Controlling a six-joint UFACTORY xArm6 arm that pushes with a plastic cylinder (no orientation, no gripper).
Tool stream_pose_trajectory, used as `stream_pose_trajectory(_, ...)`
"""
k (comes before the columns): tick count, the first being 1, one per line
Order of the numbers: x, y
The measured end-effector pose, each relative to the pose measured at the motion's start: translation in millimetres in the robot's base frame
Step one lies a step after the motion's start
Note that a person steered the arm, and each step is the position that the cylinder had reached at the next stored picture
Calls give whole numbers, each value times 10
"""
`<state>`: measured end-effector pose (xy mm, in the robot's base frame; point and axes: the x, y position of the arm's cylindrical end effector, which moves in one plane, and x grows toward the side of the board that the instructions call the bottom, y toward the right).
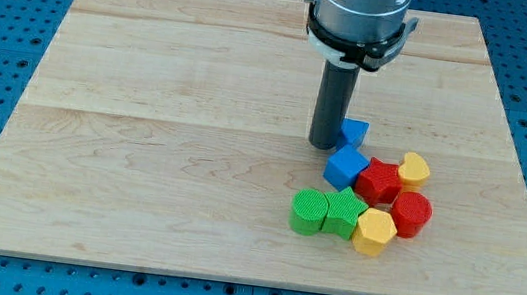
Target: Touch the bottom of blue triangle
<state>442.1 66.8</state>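
My bare rod tip [325,147], with no claw to open or close, rests against the left side of the small blue triangle block [354,132] above the blue cube [345,167], so its bottom edge seems untouched.

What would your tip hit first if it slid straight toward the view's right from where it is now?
Most likely the blue triangle: my tip sits right at its left edge, seemingly touching or nearly so; depth is unclear.

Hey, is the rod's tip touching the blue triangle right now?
Cannot tell. In the camera view my tip sits against the blue triangle's left edge, overlapping it; no gap shows.
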Motion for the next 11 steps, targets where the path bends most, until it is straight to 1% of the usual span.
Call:
stream_pose_trajectory(1, -288, 440)
stream_pose_trajectory(2, -249, 839)
stream_pose_trajectory(3, -187, 587)
stream_pose_trajectory(4, -35, 373)
stream_pose_trajectory(5, -55, 373)
stream_pose_trajectory(6, -105, 129)
stream_pose_trajectory(7, -637, 192)
stream_pose_trajectory(8, -1420, 786)
stream_pose_trajectory(9, -859, 1409)
stream_pose_trajectory(10, 13, 1465)
stream_pose_trajectory(11, 338, 1234)
